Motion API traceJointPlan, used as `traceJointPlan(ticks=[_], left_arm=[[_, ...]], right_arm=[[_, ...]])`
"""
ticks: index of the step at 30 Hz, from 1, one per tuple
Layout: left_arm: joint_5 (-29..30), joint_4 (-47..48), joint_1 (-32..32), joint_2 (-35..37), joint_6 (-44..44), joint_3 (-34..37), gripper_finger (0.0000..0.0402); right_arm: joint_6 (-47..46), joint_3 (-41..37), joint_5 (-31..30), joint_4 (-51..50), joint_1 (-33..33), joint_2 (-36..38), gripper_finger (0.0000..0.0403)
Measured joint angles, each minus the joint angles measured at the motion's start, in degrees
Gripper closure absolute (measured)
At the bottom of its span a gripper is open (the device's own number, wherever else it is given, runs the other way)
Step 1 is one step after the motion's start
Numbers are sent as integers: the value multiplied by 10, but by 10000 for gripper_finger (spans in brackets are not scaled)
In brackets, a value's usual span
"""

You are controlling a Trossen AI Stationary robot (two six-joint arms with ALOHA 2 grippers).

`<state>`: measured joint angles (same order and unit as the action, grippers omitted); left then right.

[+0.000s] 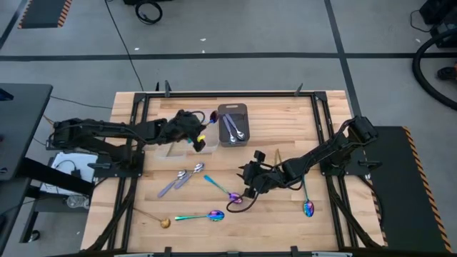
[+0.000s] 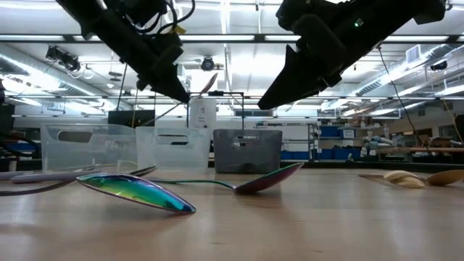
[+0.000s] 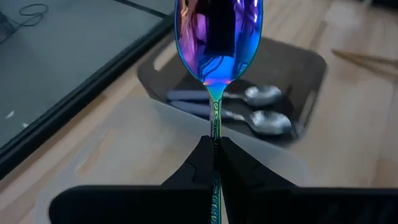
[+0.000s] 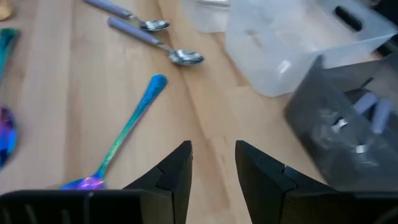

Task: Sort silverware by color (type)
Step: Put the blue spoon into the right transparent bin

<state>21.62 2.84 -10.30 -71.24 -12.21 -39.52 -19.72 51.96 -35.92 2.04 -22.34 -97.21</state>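
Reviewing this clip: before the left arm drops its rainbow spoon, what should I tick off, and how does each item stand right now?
1. Left gripper firmly shut on the rainbow spoon handle: ok.
2. Spoon carried over a clear container, not the dark gray tray: seems ok in the high view; exact alignment cannot tell.
3. Tray holds only silver spoons: ok, two visible.
4. Target container free of other finishes: cannot tell.
5. Right gripper out of the drop path: ok, open and empty over mid-table.
6. Loose spoons remain for sorting, such as the rainbow spoon on the table: ok.
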Motion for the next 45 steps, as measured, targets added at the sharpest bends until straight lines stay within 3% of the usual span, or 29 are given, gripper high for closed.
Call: traceJointPlan(ticks=[6,21,32,39,45], left_arm=[[-36,-60,-30,0,-10,20,386],[-38,-159,-69,0,-8,20,386],[-40,-125,-42,-1,-102,62,385],[-35,-58,-23,-1,-138,62,385],[-43,1,-41,-1,-222,62,385]], right_arm=[[-2,0,15,7,-7,0,271],[-37,0,-23,22,-46,-2,271],[-43,0,-36,21,-61,-2,271],[-43,0,-36,22,-62,-2,271],[-43,0,-35,21,-62,-2,271]])
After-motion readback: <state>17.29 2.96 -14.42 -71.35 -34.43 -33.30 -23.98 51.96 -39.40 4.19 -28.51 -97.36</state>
